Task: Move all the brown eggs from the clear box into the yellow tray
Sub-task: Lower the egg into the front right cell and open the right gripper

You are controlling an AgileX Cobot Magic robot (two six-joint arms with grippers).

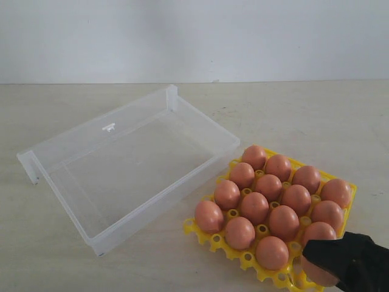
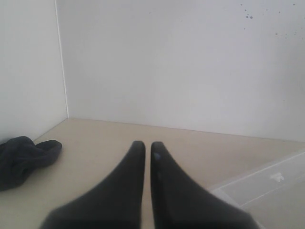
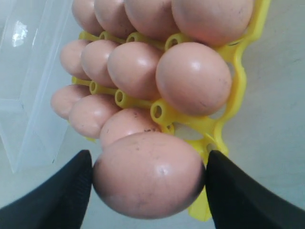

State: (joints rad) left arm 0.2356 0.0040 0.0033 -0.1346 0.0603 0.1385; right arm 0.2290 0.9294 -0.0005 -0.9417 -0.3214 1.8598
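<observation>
The clear box [image 1: 130,173] lies left of centre with no eggs showing inside. To its right, the yellow tray [image 1: 246,260] holds several brown eggs [image 1: 254,207] in its cups. My right gripper [image 1: 331,255] is at the tray's near right corner. In the right wrist view it [image 3: 148,177] is shut on one brown egg [image 3: 148,162], with both black fingers [image 3: 64,193] pressed to the egg's sides over the tray's corner [image 3: 233,98]. My left gripper [image 2: 148,148] is shut on nothing above bare table and does not show in the exterior view.
A dark cloth [image 2: 24,160] lies on the table near the wall corner in the left wrist view. One end of the clear box [image 2: 271,183] shows there too. A white wall backs the table.
</observation>
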